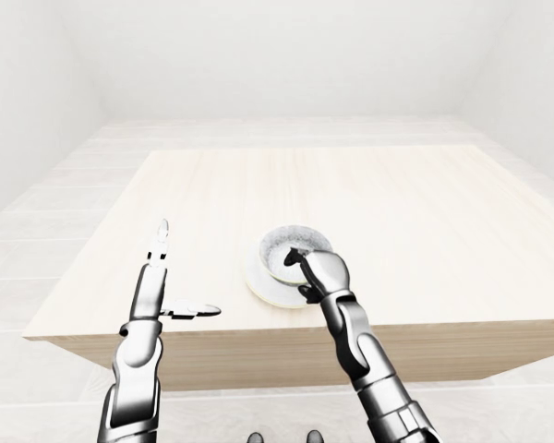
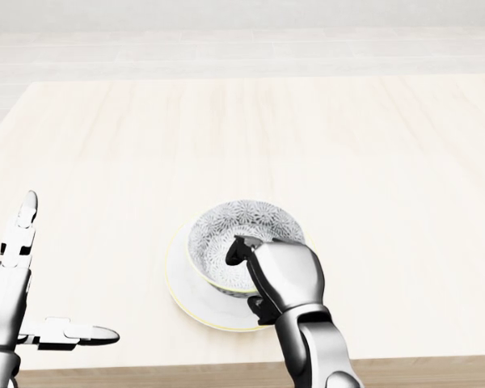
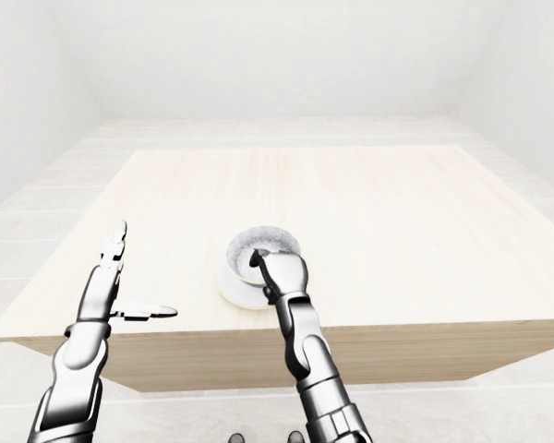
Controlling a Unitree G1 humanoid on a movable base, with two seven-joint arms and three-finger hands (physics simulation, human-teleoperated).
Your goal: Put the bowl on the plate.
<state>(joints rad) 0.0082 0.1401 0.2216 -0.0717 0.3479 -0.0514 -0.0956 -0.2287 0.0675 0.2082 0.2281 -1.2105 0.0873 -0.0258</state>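
The bowl [image 2: 241, 242] sits on the plate [image 2: 180, 284] near the table's [image 2: 372, 162] lower edge, right hand [image 2: 279, 279] pinching its rim, left hand [image 2: 24, 299] spread empty; it looks light, rigid, glazed-slippery, best gripped at the rim.

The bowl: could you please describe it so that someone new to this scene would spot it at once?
On the pale wooden table, look near the bottom edge of the head view, where a white plate lies. The bowl sits on that plate, with the right hand gripping its rim. Its grey, speckled-patterned inside sets it apart from the plain plate.
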